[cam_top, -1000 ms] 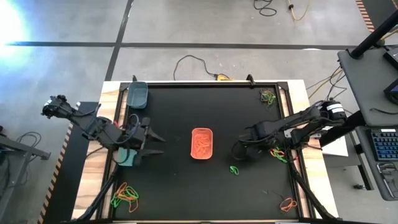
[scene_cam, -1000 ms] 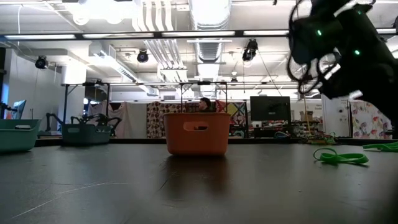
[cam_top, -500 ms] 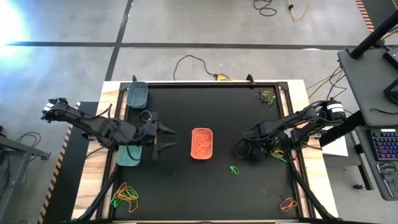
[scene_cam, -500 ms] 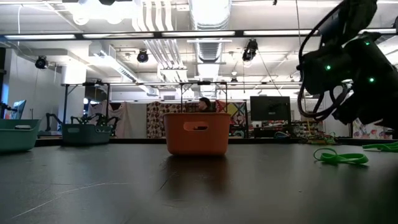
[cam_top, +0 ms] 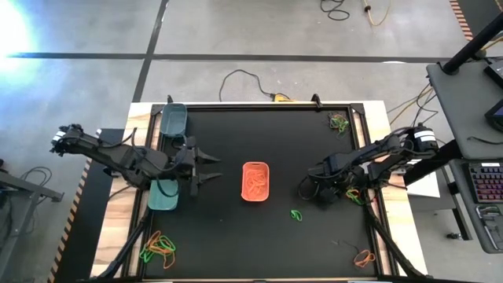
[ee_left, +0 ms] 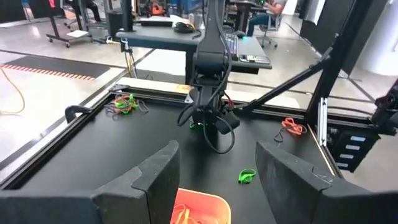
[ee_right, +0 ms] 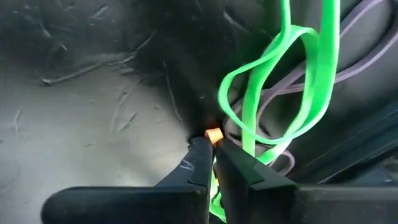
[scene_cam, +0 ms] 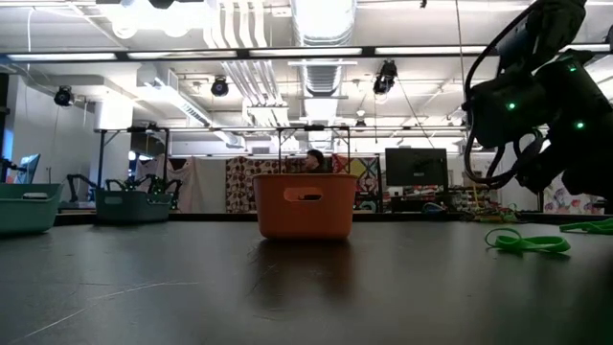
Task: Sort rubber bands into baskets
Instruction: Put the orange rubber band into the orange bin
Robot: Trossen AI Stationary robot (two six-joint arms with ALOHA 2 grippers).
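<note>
The orange basket [cam_top: 255, 181] stands mid-table with orange bands in it. The light teal basket [cam_top: 163, 196] sits under my left arm, and the dark grey-teal basket [cam_top: 174, 119] is at the far left. My left gripper [cam_top: 214, 169] hovers open, level, pointing at the orange basket [ee_left: 199, 208]. My right gripper [cam_top: 321, 194] points steeply down at the mat, shut beside a tangle of green rubber bands [ee_right: 292, 81]. A lone green band [cam_top: 295, 214] lies on the mat nearby. My right gripper pinches a small orange bit [ee_right: 213, 134] between its two fingertips [ee_right: 200, 155], coming from above and pointing steeply down. Only that bit shows, right at the black mat. Green and greyish loops lie close against one side of the fingers.
More rubber bands lie in the far right corner [cam_top: 339, 122], the near right corner [cam_top: 363, 256] and the near left [cam_top: 157, 246] corner. The black mat has a raised frame [cam_top: 259, 105]. The room behind shows in the low view.
My right gripper has sunk to the mat beside the green bands and shut. My left gripper, still open, has swung toward the orange basket and slightly toward the far edge.
</note>
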